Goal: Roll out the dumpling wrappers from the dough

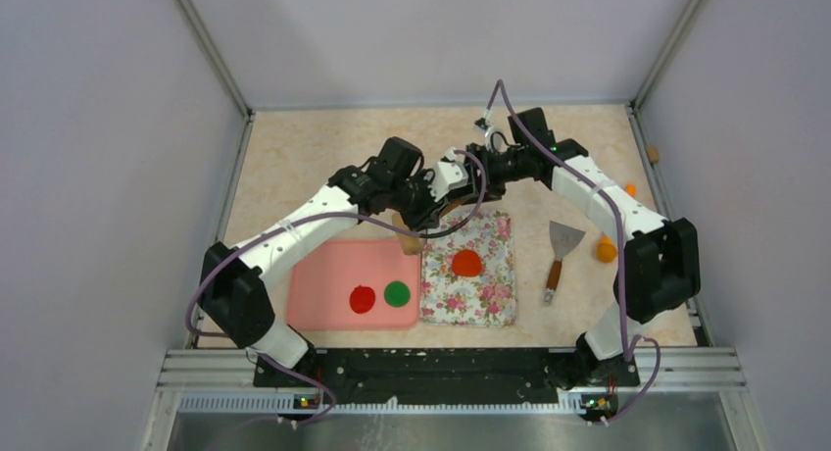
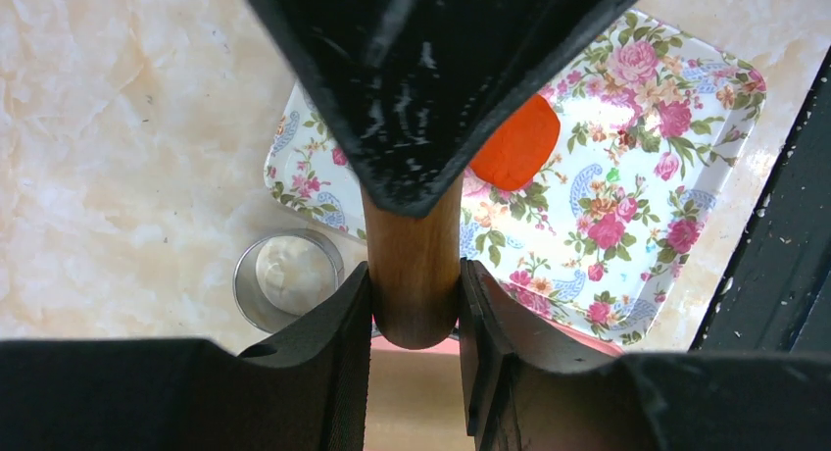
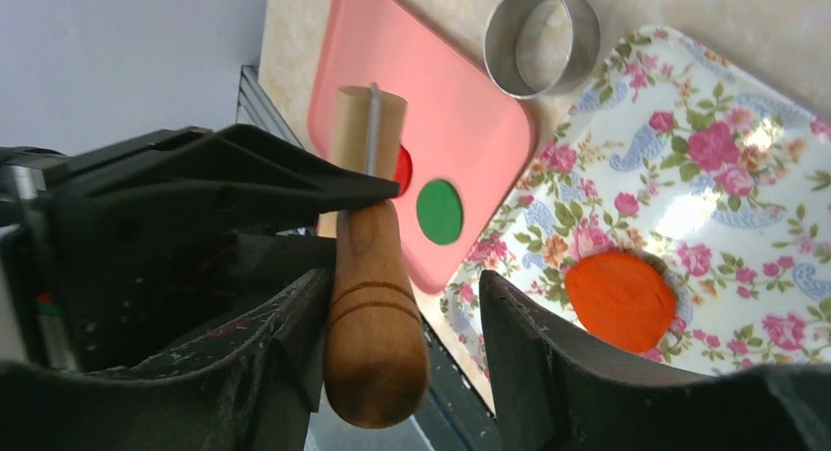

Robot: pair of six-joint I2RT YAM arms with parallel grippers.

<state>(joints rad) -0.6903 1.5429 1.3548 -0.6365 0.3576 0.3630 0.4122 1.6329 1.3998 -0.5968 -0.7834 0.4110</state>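
Two grippers meet on our rolling pin (image 1: 408, 237): the left gripper (image 2: 416, 304) clamps one handle, the right gripper (image 3: 402, 299) straddles its free end, jaws apart, presumably so we can pass the pin from left to right. The dough (image 1: 466, 263) sits on the floral tray (image 1: 492, 304), mid-table toward the near edge.

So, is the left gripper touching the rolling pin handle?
Touching. Left wrist view: both fingers of the left gripper press against the wooden handle.

Rolling pin (image 3: 372, 314) and ring cutter (image 3: 591, 39) crowd the floral tray's (image 3: 725, 176) far edge.
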